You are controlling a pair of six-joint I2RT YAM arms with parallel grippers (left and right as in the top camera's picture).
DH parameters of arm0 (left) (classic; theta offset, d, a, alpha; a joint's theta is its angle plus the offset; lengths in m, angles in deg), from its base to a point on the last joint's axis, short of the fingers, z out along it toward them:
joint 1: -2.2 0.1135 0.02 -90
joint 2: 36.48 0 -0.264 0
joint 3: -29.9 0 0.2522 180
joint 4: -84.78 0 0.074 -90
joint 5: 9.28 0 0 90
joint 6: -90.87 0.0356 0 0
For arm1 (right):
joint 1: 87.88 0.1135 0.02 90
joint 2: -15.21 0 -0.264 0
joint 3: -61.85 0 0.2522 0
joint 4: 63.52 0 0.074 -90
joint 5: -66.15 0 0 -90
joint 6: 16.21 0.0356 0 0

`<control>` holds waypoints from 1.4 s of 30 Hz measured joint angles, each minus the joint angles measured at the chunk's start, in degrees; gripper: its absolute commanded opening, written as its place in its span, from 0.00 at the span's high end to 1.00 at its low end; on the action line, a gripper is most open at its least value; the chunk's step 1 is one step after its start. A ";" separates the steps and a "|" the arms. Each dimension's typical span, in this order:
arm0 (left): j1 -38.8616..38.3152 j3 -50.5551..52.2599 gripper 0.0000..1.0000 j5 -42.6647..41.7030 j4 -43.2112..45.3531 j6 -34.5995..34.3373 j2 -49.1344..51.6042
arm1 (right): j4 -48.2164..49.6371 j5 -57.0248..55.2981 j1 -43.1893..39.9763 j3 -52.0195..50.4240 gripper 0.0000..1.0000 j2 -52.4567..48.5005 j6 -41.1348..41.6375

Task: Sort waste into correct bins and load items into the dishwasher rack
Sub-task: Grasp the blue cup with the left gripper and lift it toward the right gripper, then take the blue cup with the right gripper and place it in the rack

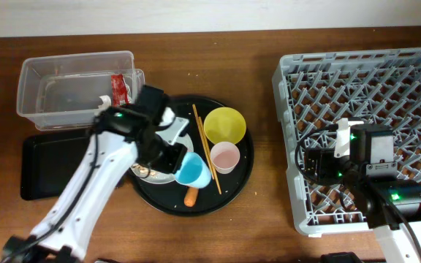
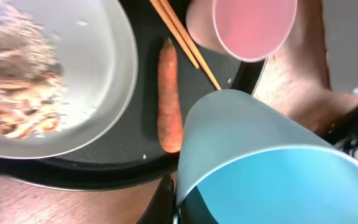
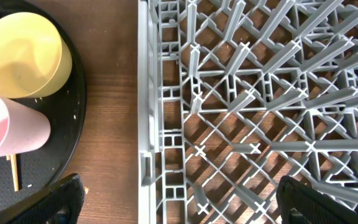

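Nearest me, the small orange carrot [image 2: 168, 99] lies loose on the large round black tray [image 1: 232, 193]. Just beside it the left pincer [image 1: 175, 161] appears to be pinching the wall of the small blue plastic cup [image 2: 260, 162], which is tipped over with its mouth toward the wrist camera. One dark finger sits against the cup's outside. I cannot see the other and judge it to be inside.

To the cup's left is the pale grey round plate [image 2: 98, 68], carrying the beige food scraps [image 2: 17, 81]. Behind the cup, the thin wooden chopsticks [image 1: 205, 150] run near to far beside the small pink cup [image 1: 224, 155], with the yellow bowl [image 1: 225, 125] beyond.

On the right of the tabletop [image 1: 269, 226], the right pincer [image 3: 191, 202] hangs spread wide and empty over the left side of the large light-grey pegged dishwasher rack [image 1: 415, 80].

Farthest left, the clear rectangular plastic tub [image 1: 31, 95] holds the red snack wrapper [image 1: 118, 88], with the shallow black rectangular tray [image 1: 42, 164] on its near side.

I take the step in hand to be moving the blue cup to the rack. I would lift it straight up so it brushes neither chopsticks nor carrot. I would keep the pinch firm on the thin wall, travel right, and hand it to the waiting right pincer over the rack.
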 measured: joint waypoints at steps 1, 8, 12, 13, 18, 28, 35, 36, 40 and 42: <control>1.57 -0.02 1.00 -1.75 1.03 0.48 -1.40 | -0.28 0.02 0.00 0.00 0.02 0.00 0.00; 1.97 -0.28 1.00 -32.37 28.65 2.23 -1.70 | 13.27 17.44 -2.23 1.03 0.02 -0.02 0.55; 1.97 -0.31 1.00 -45.29 39.01 1.29 1.53 | 20.09 43.71 -3.69 1.31 0.02 -0.02 -10.01; 1.97 -0.33 1.00 -47.93 40.74 0.70 2.75 | 20.65 48.50 -3.69 1.33 0.02 0.00 -12.15; 1.97 -0.31 1.00 -57.94 45.97 -1.25 5.51 | 22.10 63.32 -3.69 1.33 0.02 -0.85 -18.71; 0.13 -0.31 1.00 -65.35 48.94 -4.59 5.60 | 29.83 74.86 -3.69 1.33 0.02 -7.52 -20.24; -0.39 -0.31 1.00 -65.16 48.94 -4.81 5.62 | 29.86 79.06 -3.69 1.33 0.00 -7.52 -20.20; -0.42 -0.33 1.00 -65.16 48.96 -4.81 5.62 | 29.86 79.14 -3.67 1.33 0.00 -7.52 -20.15; -2.38 -0.31 1.00 -64.22 52.24 -6.54 5.62 | 29.86 79.41 -3.69 1.33 0.13 -7.52 -20.17; -3.39 -0.31 1.00 -63.34 53.18 -7.63 5.62 | 30.05 79.43 -3.69 1.33 0.21 -7.52 -20.26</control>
